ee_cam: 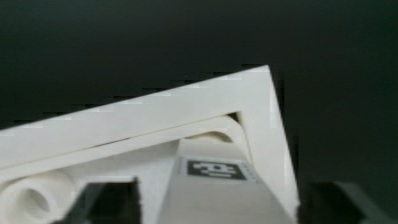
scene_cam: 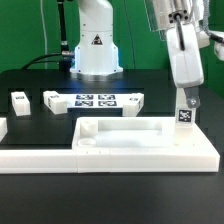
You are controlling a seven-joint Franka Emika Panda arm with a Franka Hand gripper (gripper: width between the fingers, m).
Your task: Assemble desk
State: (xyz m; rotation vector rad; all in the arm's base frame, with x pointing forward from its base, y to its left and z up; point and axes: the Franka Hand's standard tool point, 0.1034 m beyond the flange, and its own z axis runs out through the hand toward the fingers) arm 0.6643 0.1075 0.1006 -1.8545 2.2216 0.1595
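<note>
The desk's white tabletop [scene_cam: 130, 140] lies flat near the front of the black table, raised rims up. One square leg [scene_cam: 185, 113] with a black-and-white tag stands upright at the tabletop's corner on the exterior view's right. My gripper [scene_cam: 185, 97] reaches down over its top end. In the wrist view the leg [ee_cam: 217, 170] fills the space between my two dark fingers [ee_cam: 107, 203], with the tabletop's corner rim [ee_cam: 178, 105] beyond it. Both fingers sit close along the leg's sides. They are opening, not pressing on it.
A second loose leg [scene_cam: 20, 100] lies at the exterior view's left, and part of another [scene_cam: 2, 126] shows at the edge. The marker board [scene_cam: 95, 100] lies behind the tabletop. The low L-shaped rail [scene_cam: 100, 160] runs along the tabletop's front. The arm's base [scene_cam: 97, 45] stands at the back.
</note>
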